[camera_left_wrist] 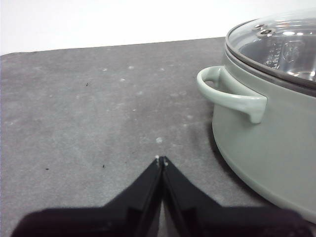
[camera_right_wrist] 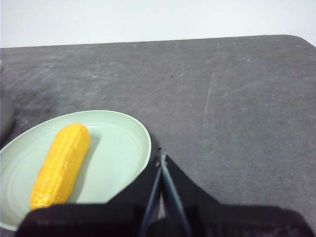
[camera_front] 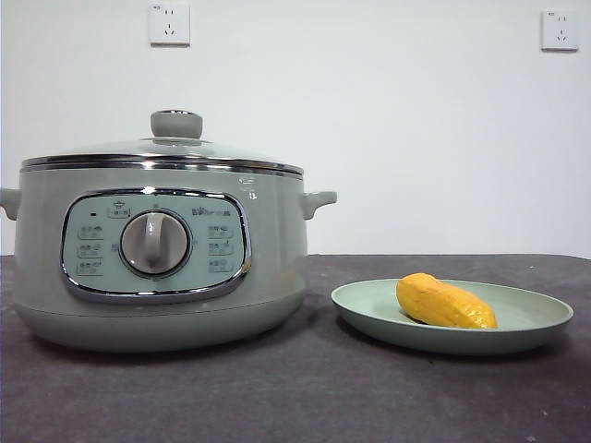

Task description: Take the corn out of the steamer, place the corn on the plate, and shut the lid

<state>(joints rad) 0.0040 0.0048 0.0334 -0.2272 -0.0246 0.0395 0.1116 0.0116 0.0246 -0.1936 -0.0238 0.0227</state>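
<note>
The corn (camera_front: 446, 303) is lying on the plate (camera_front: 541, 319), long axis running along beside the right hand (camera_right_wrist: 161, 159), which is hanging clenched and empty. The lid (camera_front: 162, 152) is sitting on the steamer (camera_front: 277, 240); the left hand (camera_left_wrist: 161, 160), clenched, is hanging near its side handle (camera_left_wrist: 229, 95) over the desk (camera_front: 305, 397).

Low level front camera near steamer (camera_front: 157, 249) and plate (camera_front: 452, 318); each wrist camera above one.
</note>
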